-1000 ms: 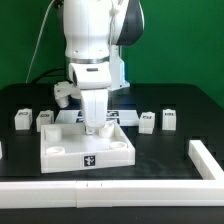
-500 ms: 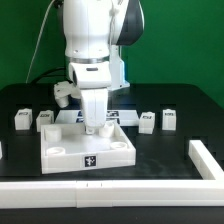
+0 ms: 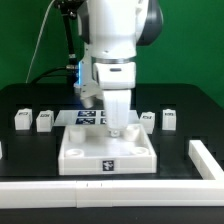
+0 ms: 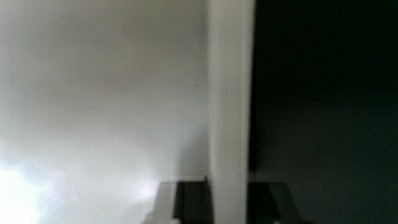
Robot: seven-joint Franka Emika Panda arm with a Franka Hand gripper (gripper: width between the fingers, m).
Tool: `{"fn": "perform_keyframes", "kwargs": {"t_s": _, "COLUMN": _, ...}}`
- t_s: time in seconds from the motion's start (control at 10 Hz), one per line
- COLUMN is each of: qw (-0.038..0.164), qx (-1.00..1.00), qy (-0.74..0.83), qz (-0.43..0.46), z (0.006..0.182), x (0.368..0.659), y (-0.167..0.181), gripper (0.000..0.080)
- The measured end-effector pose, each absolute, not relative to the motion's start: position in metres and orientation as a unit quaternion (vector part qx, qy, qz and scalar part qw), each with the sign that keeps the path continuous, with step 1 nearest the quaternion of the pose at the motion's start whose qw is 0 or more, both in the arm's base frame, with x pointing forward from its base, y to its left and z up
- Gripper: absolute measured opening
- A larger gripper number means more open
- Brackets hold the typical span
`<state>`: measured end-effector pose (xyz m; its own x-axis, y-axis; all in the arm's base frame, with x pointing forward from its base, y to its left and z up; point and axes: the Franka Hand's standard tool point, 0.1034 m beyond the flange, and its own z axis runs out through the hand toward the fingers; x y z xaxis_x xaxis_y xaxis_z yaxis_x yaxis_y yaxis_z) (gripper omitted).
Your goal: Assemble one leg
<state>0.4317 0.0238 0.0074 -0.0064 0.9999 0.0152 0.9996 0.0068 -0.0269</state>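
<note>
Lower centre: panel (image 3: 108, 155) on table (image 3: 30, 150). Middle row behind it: leg (image 3: 21, 119), second leg (image 3: 44, 120) at left; third leg (image 3: 148, 120), fourth leg (image 3: 170, 119) at right. Between them, behind panel: marker board (image 3: 88, 116). Astride panel's rear wall: gripper (image 3: 114, 130).

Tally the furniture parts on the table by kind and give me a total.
Legs: 4
Rimmed panel: 1
Total: 5

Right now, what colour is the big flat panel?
The big flat rimmed panel is white, clearest in the exterior view.
</note>
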Motion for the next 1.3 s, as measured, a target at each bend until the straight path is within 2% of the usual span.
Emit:
{"fn": "perform_keyframes", "kwargs": {"t_s": 0.2, "qw": 0.015, "qx": -0.707, "qy": -0.707, "qz": 0.003, "z": 0.007, "x": 0.441, "y": 0.040, "gripper": 0.0058}}
{"fn": "perform_keyframes", "kwargs": {"t_s": 0.7, "qw": 0.009, "qx": -0.708, "qy": -0.706, "qz": -0.009, "z": 0.007, "x": 0.484, "y": 0.075, "gripper": 0.0058}}
{"fn": "perform_keyframes", "kwargs": {"t_s": 1.0, "qw": 0.008, "qx": -0.713, "qy": -0.701, "qz": -0.012, "z": 0.008, "x": 0.495, "y": 0.091, "gripper": 0.0058}}
{"fn": "perform_keyframes", "kwargs": {"t_s": 1.3, "qw": 0.008, "qx": -0.718, "qy": -0.696, "qz": -0.010, "z": 0.008, "x": 0.498, "y": 0.092, "gripper": 0.0058}}
